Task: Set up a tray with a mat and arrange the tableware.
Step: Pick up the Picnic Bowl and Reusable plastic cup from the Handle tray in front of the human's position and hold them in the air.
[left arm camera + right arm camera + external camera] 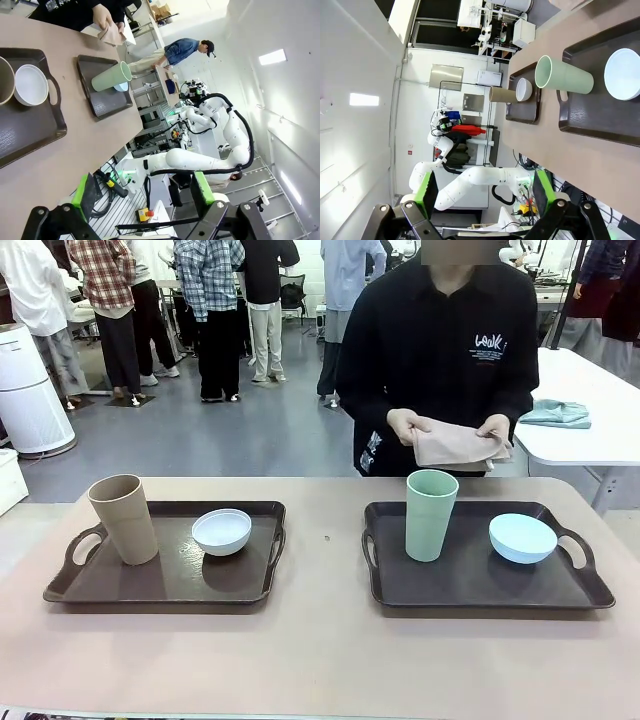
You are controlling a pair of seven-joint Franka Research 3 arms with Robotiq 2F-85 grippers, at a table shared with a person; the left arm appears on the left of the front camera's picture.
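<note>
A big pinkish-tan table (320, 650) is seen, with a person in a black top (440, 350) stood at the far side. Two dark brown handled trays are laid on it side by side with a gap between: the left tray (150, 585) and the right tray (470, 585).

Both arms' tools are hung in the air away from the trays. The left gripper (142, 192) is spread wide with nothing between its fingers, and so is the right gripper (485, 187).

The tan cup (124, 518) is stood upright at the left end of the left tray. The pale green cup (431, 514) is upright at the left end of the right tray. The white bowl (222, 531) is set near the tan cup, on its right. The light blue bowl (522, 538) is placed right of the green one, a bit apart.

A folded pinkish mat (450, 447) is held in both of the person's hands (408, 426), up behind the right tray.
</note>
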